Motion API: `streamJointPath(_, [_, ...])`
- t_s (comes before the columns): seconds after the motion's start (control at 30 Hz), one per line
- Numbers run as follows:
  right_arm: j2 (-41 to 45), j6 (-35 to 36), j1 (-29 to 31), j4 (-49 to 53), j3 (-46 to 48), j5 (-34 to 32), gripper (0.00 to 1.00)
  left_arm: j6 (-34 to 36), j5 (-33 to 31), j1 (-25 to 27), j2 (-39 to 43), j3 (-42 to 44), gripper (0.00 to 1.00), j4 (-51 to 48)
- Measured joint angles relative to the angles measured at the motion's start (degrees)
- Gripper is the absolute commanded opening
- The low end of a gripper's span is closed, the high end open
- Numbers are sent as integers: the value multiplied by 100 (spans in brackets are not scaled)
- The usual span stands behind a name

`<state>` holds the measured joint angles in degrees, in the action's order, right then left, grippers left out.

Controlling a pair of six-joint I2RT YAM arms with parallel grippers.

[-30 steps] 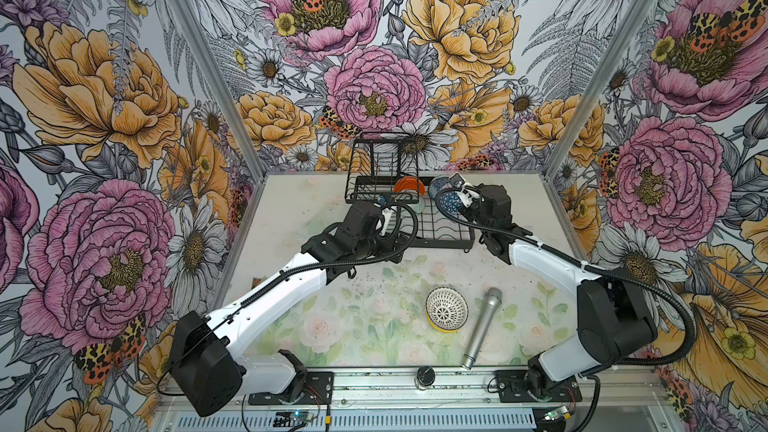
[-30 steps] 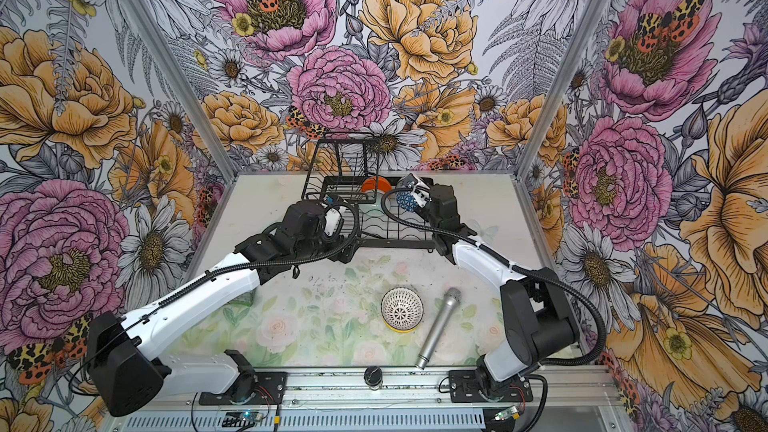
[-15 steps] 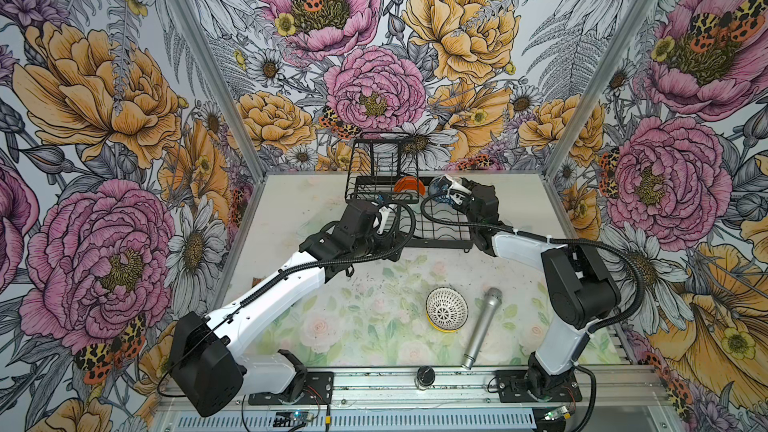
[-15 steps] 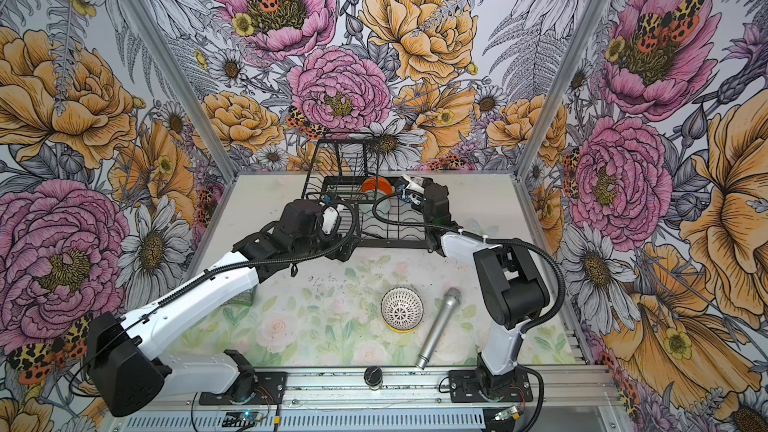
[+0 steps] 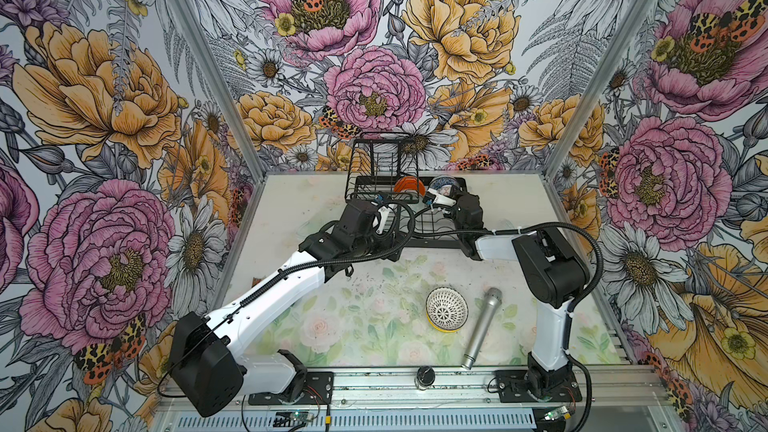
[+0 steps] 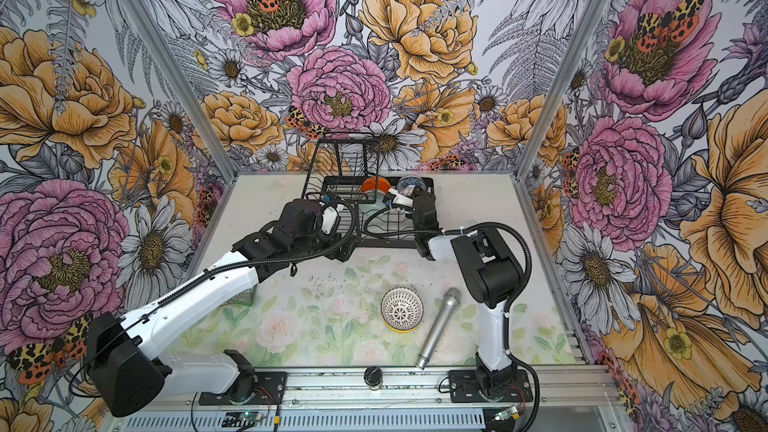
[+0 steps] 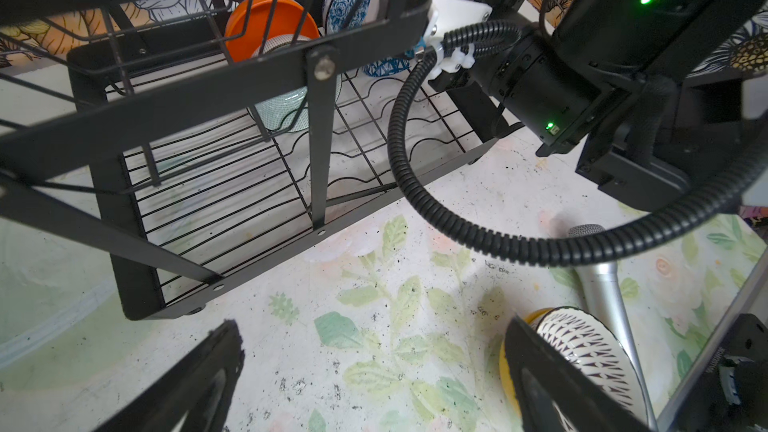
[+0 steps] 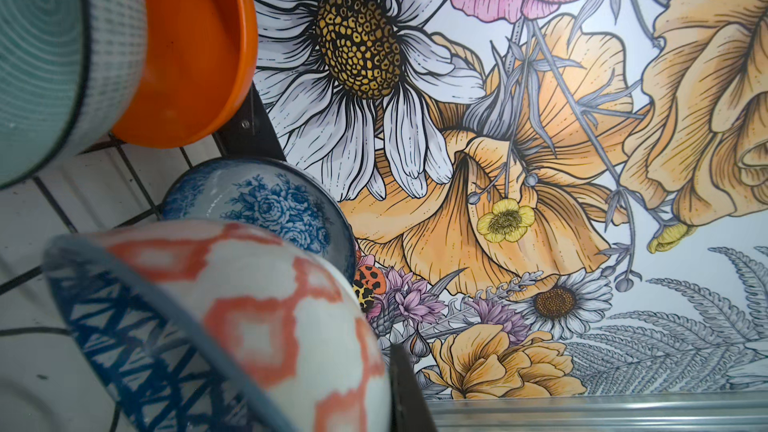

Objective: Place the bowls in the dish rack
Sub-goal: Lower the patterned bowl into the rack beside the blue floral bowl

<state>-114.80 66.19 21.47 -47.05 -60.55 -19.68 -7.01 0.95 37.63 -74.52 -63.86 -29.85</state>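
The right gripper (image 5: 436, 197) reaches into the dish rack (image 5: 432, 244). Its jaws are closed narrow on the rim of a patterned bowl (image 8: 249, 326), which has blue triangles inside and orange-and-white diamonds outside. One dark finger (image 8: 409, 388) shows at the edge of this bowl. The bowl is tilted over the lower wires of the rack; if it touches them, I cannot tell. Just beyond this gripper a blue floral bowl (image 8: 257, 205) stands on its edge in the rack. Farther from the gripper and to one side, the orange bowl (image 8: 187, 56) also stands on its edge, with the teal bowl (image 8: 41, 56) close in front of it. The left gripper (image 7: 372, 322) hangs above the table (image 7: 374, 263), just outside the front edge of the rack, with its jaws spread wide and nothing between them. Close to one of its fingers (image 7: 552, 376), and partly hidden behind it, a white lattice bowl (image 5: 446, 310) sits inside a yellow bowl (image 5: 444, 328) on the table. A silver microphone (image 5: 482, 326) lies just beside these two, on the side away from this gripper. Both bowls are well apart from the right gripper.
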Motion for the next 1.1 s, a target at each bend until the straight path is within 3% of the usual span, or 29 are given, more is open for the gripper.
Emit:
streamJointPath(0.43, [-579,660,-7,-393,-310,-50,0,0,0,0,0,0,99,0])
streamJointPath(1.1, [-772,852,-7,-455,-337,-50,0,0,2,0,0,17,99,2])
